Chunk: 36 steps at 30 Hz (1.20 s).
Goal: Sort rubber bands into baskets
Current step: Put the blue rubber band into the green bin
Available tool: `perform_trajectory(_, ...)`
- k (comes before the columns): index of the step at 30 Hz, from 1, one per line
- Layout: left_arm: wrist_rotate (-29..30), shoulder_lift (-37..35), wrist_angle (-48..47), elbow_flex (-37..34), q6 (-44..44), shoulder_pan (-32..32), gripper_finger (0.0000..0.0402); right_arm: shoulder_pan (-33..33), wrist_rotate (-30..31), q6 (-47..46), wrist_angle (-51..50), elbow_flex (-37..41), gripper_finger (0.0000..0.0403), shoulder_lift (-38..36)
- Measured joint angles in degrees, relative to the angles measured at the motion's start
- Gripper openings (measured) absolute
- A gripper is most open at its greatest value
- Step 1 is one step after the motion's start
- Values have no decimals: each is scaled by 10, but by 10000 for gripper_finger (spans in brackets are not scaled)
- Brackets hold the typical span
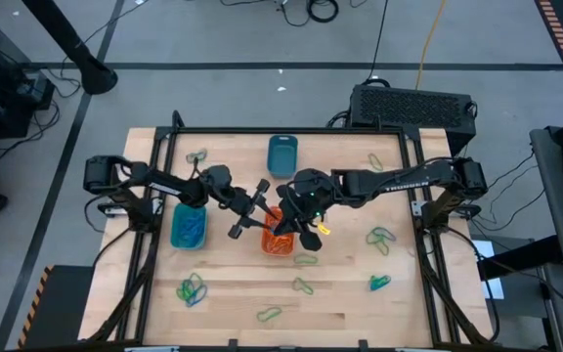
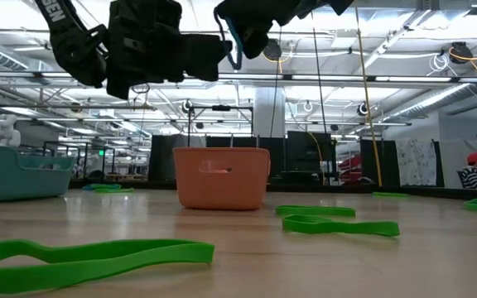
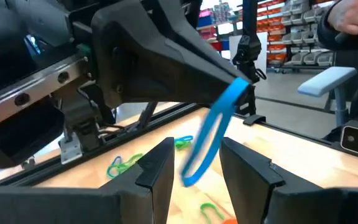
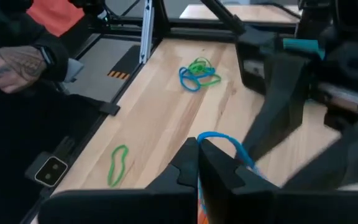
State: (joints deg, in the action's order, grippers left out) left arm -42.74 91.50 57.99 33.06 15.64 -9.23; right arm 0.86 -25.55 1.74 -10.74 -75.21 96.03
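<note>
A: Why are both arms up over the orange basket (image 1: 277, 241)?
B: I'm passing across. My right claw (image 4: 199, 167) pinches the blue rubber band (image 3: 211, 134) closed above the surface; my left claw (image 3: 194, 169) stands open around its hanging end.

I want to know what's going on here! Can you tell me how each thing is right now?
Right gripper: shut on a blue rubber band, above the orange basket.
Blue rubber band: pinched, dangling between the left gripper's fingers.
Left gripper: open, fingers either side of the band, not touching.
Orange basket: upright on the table.
Turquoise basket: upright, bands inside.
Dark teal basket: upright.
Green rubber bands: lying loose on the table.
</note>
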Motion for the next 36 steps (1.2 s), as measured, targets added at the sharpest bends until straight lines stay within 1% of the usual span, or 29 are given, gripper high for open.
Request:
perform_trajectory(7, -6, 15, -2, 9, 2, 1, 137, 0, 0, 0, -4, 0, 0, 0)
perform_trajectory(10, -6, 15, -1, 9, 2, 1, 128, 0, 0, 0, -8, 0, 0, 0)
perform_trajectory(13, -6, 15, 0, 9, 3, 1, 100, 0, 0, 0, -8, 0, 0, 0)
perform_trajectory(18, -6, 15, -1, 9, -1, -4, 21, 0, 3, 0, -15, 0, 0, 0)
perform_trajectory(20, -6, 15, -4, 9, -2, -7, 10, 0, 3, 0, -15, 0, 2, 0)
perform_trajectory(23, -5, 15, -7, 8, -6, -9, 11, -1, 18, 3, -15, 0, 18, 0)
perform_trajectory(27, -3, 15, -12, 8, -18, -9, 8, -2, 82, 12, -44, 0, 62, 0)
perform_trajectory(30, 4, -1, -69, 8, -32, -14, 6, -6, 134, 30, -122, -2, 97, -6)
perform_trajectory(32, 11, -31, -146, 8, -33, -19, 6, -14, 138, 30, -171, -2, 116, -8)
perform_trajectory(34, 45, -69, -243, 8, -50, -24, 5, -18, 138, 20, -211, -1, 131, -8)
perform_trajectory(36, 89, -119, -340, 8, -66, -24, 5, -18, 136, 8, -226, -1, 140, -8)
